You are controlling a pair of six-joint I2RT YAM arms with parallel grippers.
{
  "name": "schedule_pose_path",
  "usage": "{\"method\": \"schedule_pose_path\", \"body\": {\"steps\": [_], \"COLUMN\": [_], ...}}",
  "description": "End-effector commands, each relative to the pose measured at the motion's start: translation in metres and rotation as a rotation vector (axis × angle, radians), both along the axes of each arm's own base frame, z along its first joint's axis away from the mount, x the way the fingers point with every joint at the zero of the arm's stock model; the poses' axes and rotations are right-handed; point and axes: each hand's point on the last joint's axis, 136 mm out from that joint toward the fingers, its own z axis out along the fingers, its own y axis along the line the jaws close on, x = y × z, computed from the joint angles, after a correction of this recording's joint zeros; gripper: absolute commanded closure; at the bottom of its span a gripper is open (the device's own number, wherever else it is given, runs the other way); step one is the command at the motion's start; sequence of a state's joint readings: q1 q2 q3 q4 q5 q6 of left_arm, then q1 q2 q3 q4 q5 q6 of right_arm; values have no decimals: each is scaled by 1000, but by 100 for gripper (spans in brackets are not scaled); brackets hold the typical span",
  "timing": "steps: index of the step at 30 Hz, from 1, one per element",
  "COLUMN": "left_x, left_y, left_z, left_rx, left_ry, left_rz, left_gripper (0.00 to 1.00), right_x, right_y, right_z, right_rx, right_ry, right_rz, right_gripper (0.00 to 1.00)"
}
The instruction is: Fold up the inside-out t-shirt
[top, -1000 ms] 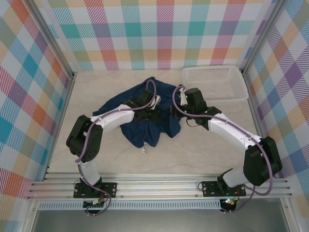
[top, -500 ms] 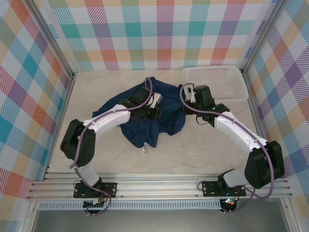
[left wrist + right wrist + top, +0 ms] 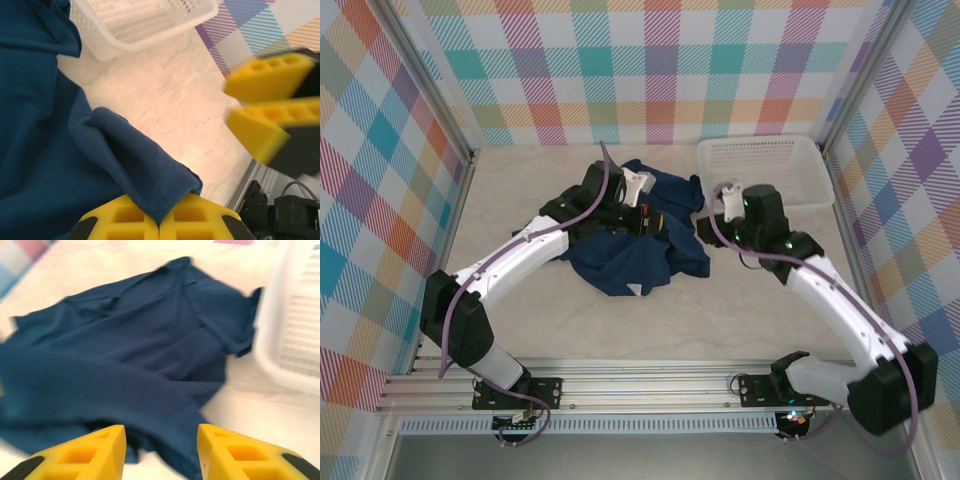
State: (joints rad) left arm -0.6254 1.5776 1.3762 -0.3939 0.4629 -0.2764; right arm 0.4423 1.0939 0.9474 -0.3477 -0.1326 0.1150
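Note:
The dark navy t-shirt (image 3: pixel 625 262) lies crumpled at mid-table, a small white tag showing at its near hem. My left gripper (image 3: pixel 655 218) hovers over the shirt's right part. In the left wrist view it (image 3: pixel 160 226) is shut on a raised fold of the t-shirt (image 3: pixel 140 170). My right gripper (image 3: pixel 708 228) sits at the shirt's right edge. In the right wrist view it (image 3: pixel 161 452) is open, its yellow fingers (image 3: pixel 95 452) straddling the t-shirt (image 3: pixel 130 355) without gripping it. The right gripper's fingers (image 3: pixel 267 80) also appear close by in the left wrist view.
A white mesh basket (image 3: pixel 765 143) stands at the back right, just beyond the shirt and the right gripper; it also shows in the wrist views (image 3: pixel 125 42) (image 3: pixel 272 340). Checked walls close in the table on three sides. Bare tabletop (image 3: pixel 650 330) lies near the arm bases.
The left gripper closed on the cloth and moved back and to the right, dragging the shirt with it. The right gripper opened, let go of the cloth and drew right.

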Motion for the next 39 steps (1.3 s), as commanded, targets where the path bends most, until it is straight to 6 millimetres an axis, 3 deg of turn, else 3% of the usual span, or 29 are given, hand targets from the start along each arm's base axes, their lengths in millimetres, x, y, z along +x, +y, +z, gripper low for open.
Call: {"method": "schedule_pose_path", "body": {"steps": [1, 5, 10, 20, 29, 39], "left_x": [0, -5, -11, -14, -14, -19], "left_y": [0, 0, 3, -1, -8, -14], "left_z": [8, 9, 6, 11, 33, 54], "left_rx": [2, 19, 39, 19, -36, -93], "left_ry": [13, 12, 18, 19, 10, 19], "left_rz": [-8, -43, -64, -96, -113, -138], "left_gripper": [100, 100, 100, 100, 100, 100], "right_x": [-50, -66, -37, 27, 46, 49], "right_y": [33, 51, 65, 93, 106, 132], "right_z": [-3, -34, -70, -95, -109, -129], "right_rx": [141, 157, 149, 157, 119, 53], "right_ry": [-1, -8, -53, -190, -293, -333], "right_rz": [242, 307, 236, 157, 109, 163], "right_gripper": [59, 71, 84, 92, 93, 92]}}
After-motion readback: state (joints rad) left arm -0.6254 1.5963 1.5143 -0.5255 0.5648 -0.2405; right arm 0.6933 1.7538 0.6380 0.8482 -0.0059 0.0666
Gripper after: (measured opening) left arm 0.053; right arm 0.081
